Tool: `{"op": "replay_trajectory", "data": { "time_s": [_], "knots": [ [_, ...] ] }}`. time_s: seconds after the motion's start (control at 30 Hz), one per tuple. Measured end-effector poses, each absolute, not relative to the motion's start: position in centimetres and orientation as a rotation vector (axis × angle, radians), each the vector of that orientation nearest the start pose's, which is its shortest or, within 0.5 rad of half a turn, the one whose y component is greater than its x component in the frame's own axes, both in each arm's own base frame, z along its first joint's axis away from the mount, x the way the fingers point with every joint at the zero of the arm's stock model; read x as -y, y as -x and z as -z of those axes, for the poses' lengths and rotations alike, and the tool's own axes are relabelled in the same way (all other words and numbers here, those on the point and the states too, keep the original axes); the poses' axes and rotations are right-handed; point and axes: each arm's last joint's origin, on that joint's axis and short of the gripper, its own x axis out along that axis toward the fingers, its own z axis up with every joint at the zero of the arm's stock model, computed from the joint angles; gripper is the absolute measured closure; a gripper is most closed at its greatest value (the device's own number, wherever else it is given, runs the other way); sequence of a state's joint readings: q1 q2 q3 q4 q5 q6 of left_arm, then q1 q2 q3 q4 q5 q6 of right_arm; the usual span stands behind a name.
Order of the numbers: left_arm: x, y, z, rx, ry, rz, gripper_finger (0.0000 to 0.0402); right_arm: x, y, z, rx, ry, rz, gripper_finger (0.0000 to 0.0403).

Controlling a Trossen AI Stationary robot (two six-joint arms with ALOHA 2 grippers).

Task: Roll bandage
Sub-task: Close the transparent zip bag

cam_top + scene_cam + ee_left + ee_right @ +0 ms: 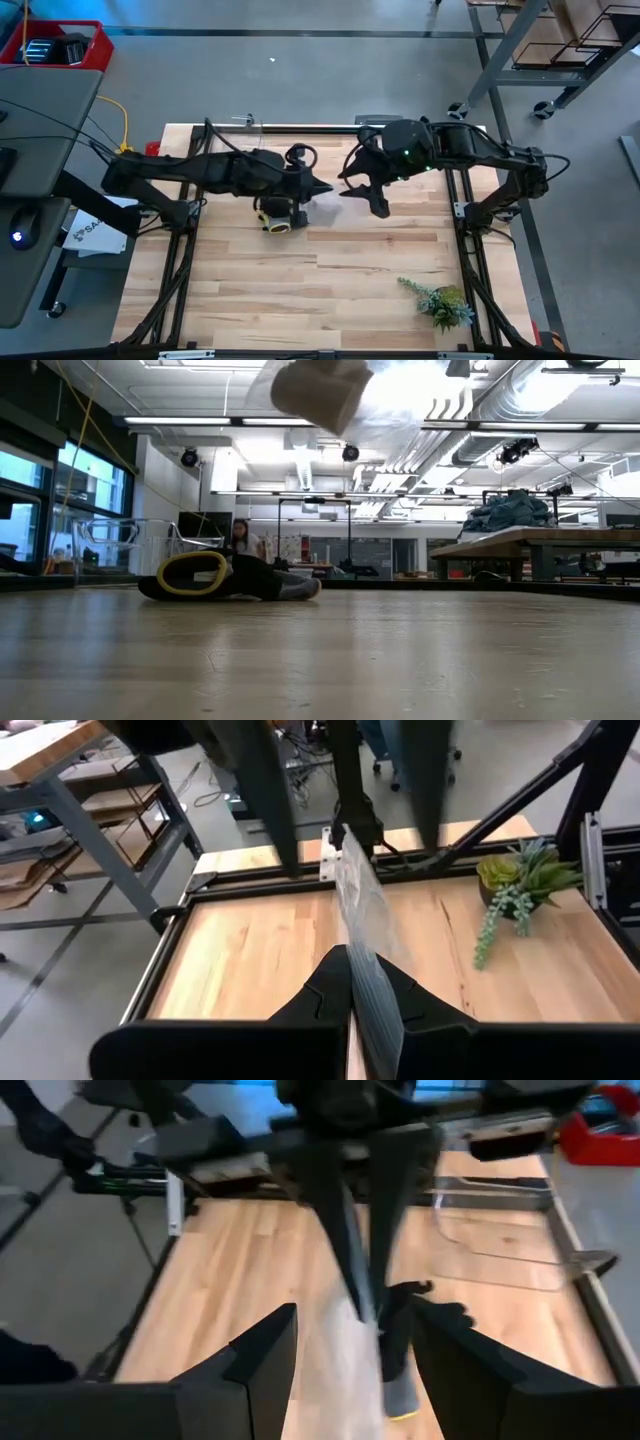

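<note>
Above the table, the left gripper pinches the bandage (right gripper open).

only one scrap of lettering shows: the characters "sa" on a white sheet lying left of the table in the high view, the rest cut off by the arm's frame. nothing else carries readable text.

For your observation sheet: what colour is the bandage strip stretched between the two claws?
White and slightly sheer; the bandage shows best in the left wrist view.
</note>
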State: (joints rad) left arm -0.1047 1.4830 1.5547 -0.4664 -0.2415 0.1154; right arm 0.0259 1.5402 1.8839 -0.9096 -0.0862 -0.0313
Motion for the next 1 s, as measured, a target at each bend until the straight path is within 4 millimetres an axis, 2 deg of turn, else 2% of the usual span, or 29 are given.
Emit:
{"op": "replay_trajectory", "data": {
  "time_s": [0.13,0.2,0.47,0.57,0.67,0.87,1.0],
  "knots": [
    [2.8,-33.2,-40.4,-0.403,-0.184,-0.115,0.0401,-1.5,-30.5,-45.0,-0.599,0.01,-0.148,0.0214],
    [2.8,-33.4,-40.4,-0.403,-0.184,-0.114,0.0401,-1.6,-30.7,-44.4,-0.65,0.033,-0.106,0.0214],
    [3.0,-33.2,-41.8,-0.366,-0.18,-0.111,0.0401,-1.5,-31.1,-43.9,-0.674,0.056,-0.06,0.0214],
    [3.0,-33.1,-41.7,-0.375,-0.18,-0.106,0.0401,-1.5,-31.2,-44.0,-0.659,0.03,-0.061,0.0221],
    [3.0,-33.1,-41.6,-0.384,-0.182,-0.105,0.0401,-1.6,-31.2,-44.1,-0.65,0.017,-0.068,0.0247],
    [3.0,-33.2,-41.7,-0.377,-0.18,-0.102,0.0401,-1.6,-31.8,-43.6,-0.667,0.007,-0.067,0.0325],
    [3.0,-32.9,-41.2,-0.432,-0.189,-0.099,0.0401,-1.6,-31.9,-43.6,-0.665,-0.014,-0.06,0.0345]
  ]
}}
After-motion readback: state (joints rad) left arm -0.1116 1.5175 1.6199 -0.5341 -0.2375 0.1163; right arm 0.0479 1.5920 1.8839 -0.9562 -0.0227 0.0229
